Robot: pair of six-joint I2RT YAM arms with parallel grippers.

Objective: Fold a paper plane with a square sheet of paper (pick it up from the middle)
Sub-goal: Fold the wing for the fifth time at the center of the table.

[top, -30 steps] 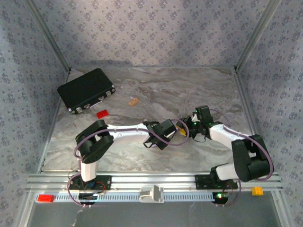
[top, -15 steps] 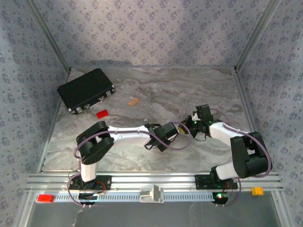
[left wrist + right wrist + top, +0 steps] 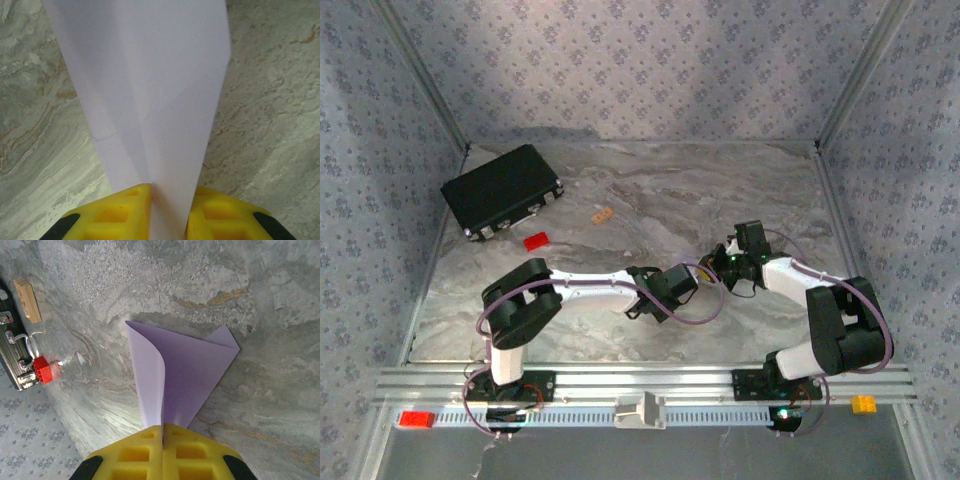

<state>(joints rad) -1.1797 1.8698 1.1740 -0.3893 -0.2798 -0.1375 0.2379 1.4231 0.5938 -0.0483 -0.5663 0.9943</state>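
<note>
Finding 1, grip. Your left fingers are part open, a narrow slot with the sheet of paper in it but not yet pinched. Your right fingers are pressed fully together, and the same paper leaves them as a thin seam. Only the right arm has hold of it, but the left fingers are around it, so neither is the nearer.

Finding 2, the governing relation. From each pair of fingers the paper runs straight ahead, away from the tips. In the left wrist view its long axis is in line with the fingers, and a centre crease starts right at the slot. In the right wrist view it fans out from the seam, with one flap on the left and a pointed corner out to the right. My judgement is that the next fold depends on keeping that centre crease in line with the left fingers. I cannot tell how the two pairs of fingers sit relative to each other along the paper.

Finding 3, condition. The paper is pale lilac, plain and layered. Slanting creases converge toward the left fingers. The left flap in the right wrist view curls open instead of lying flat. I judge the folding to be partway done, since this is not yet a slim dart.

Finding 4, location. The paper is where the two wrists meet, right of centre over the counter. I cannot tell whether it touches the surface. The black case, red block and tan block lie well apart to the far left.
</note>
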